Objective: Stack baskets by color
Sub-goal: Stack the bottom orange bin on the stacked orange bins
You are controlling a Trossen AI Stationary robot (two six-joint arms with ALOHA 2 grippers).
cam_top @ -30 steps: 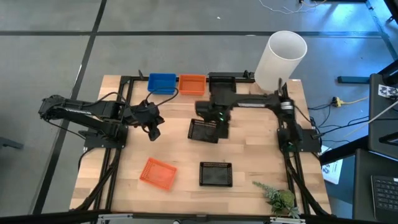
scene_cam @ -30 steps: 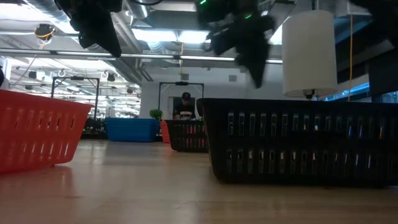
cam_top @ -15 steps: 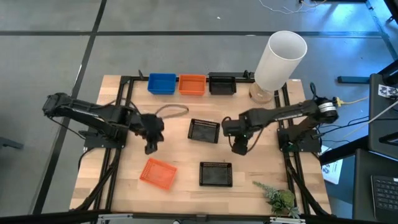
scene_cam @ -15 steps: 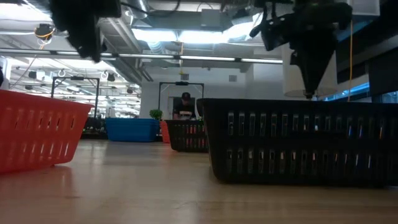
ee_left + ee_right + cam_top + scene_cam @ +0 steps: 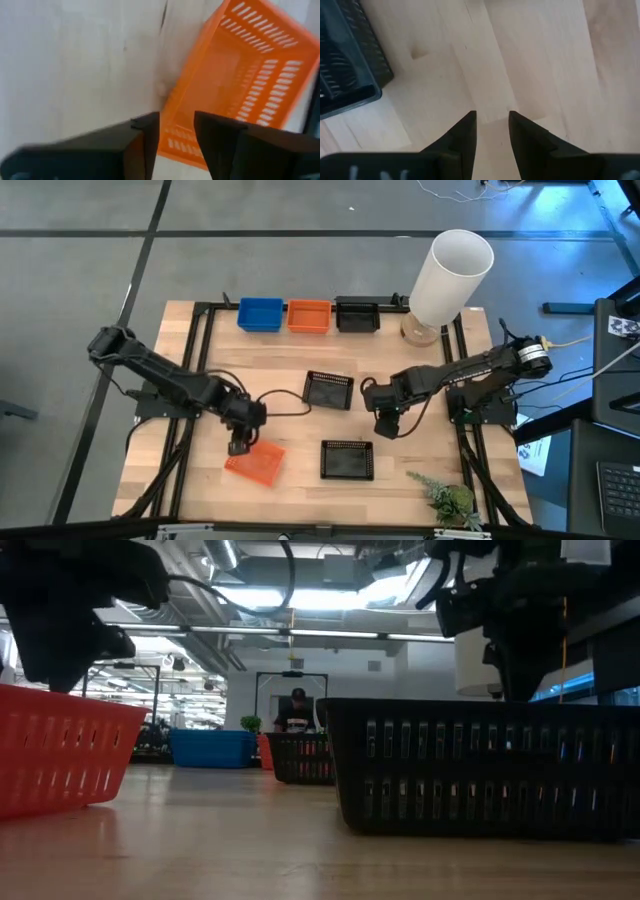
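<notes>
White cylinder at back — green sprig in front.

The left gripper covers the 10 o'clock corner of the loose orange basket. In the low view that basket is cut off at 9 o'clock, the near black basket at 3 o'clock.

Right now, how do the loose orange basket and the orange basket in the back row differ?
The loose orange basket lies askew near the front; the back-row orange basket sits square between blue and black ones. The left gripper is at the loose one's rim; nothing is near the other. Both are upright.
</notes>
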